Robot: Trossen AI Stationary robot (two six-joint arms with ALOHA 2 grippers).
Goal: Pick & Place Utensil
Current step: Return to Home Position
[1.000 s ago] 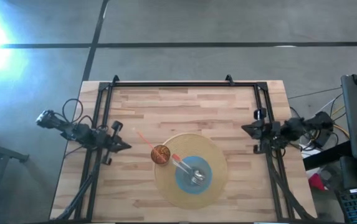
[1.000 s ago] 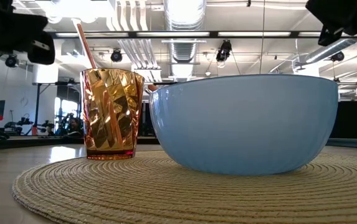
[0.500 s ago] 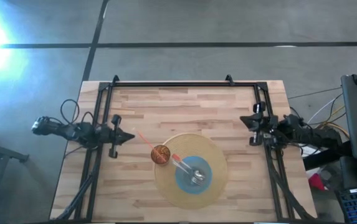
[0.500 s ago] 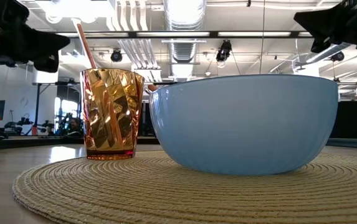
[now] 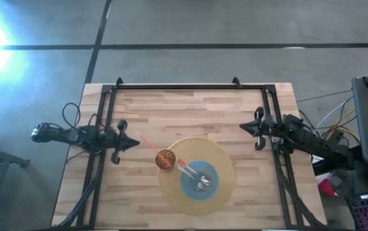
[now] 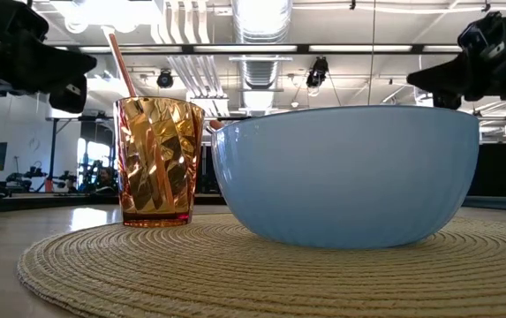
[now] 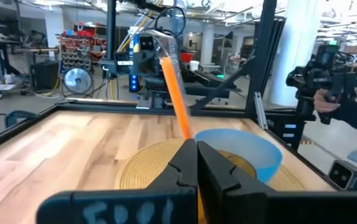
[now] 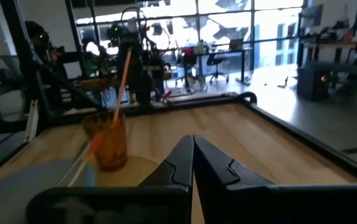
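Observation:
An amber cup [image 5: 165,159] with an orange straw [image 5: 149,144] stands on the left part of a round woven placemat [image 5: 219,157]. Beside it on the mat stands a blue bowl [image 5: 200,180]. A silver utensil with an orange handle [image 5: 182,163] lies in the bowl, its handle leaning on the rim toward the cup. My left gripper [image 5: 134,142] hovers shut, left of the cup and pointing at it. My right gripper [image 5: 243,128] hovers shut, right of and beyond the mat. Neither holds anything. The wrist views show shut fingers: left [image 7: 197,152], right [image 8: 192,146].
A black frame [image 5: 177,86] runs along the table's far edge and down both sides under the arms. Bare wooden tabletop [image 5: 184,112] lies between the mat and the far rail. In the low view the cup [image 6: 158,163] and bowl [image 6: 345,177] stand side by side.
My right gripper has swung slightly toward the table's far left, sinking a little; its arm now reaches in from the near right. My left arm has swung slightly, so its gripper points straight toward the table's right. Both stayed shut. Cup, bowl and utensil have not moved.

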